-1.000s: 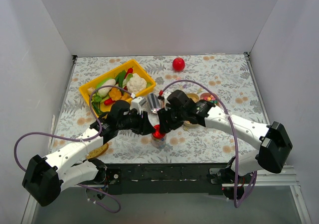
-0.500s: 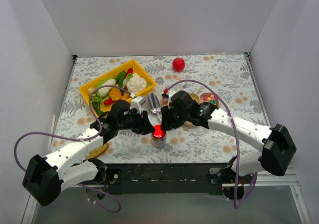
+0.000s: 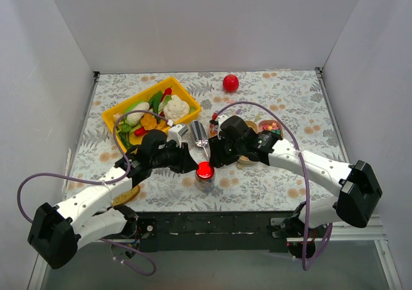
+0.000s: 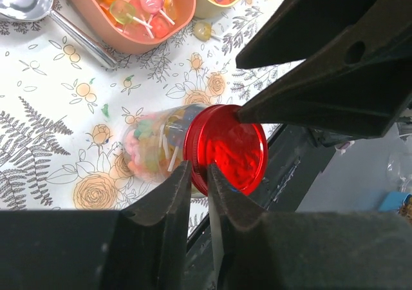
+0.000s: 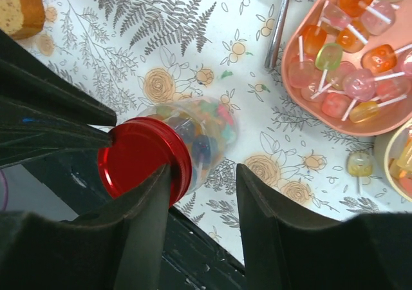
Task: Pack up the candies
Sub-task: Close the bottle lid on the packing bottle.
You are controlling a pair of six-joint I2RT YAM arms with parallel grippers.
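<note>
A clear jar (image 3: 205, 179) packed with mixed candies stands near the table's front edge, and a red lid (image 3: 205, 170) sits on it. The jar also shows in the left wrist view (image 4: 151, 145) and the right wrist view (image 5: 203, 129). My left gripper (image 4: 198, 171) is pinched on the lid's rim (image 4: 226, 148), with only a narrow gap between its fingers. My right gripper (image 5: 203, 171) is open beside the jar's neck, and its left finger overlaps the lid (image 5: 135, 158). More candies, lollipops, lie in a pink tray (image 5: 302, 106).
A metal scoop (image 3: 198, 133) lies behind the jar. A yellow tray (image 3: 112, 117) of toy vegetables stands at the back left, and a red ball (image 3: 230, 82) lies at the back. A small bowl of sweets (image 3: 270, 127) is at the right. A loose lollipop (image 5: 359, 163) lies on the cloth.
My right gripper has drawn back a little from the lid, which now shows whole from above. The left arm has hardly moved.
</note>
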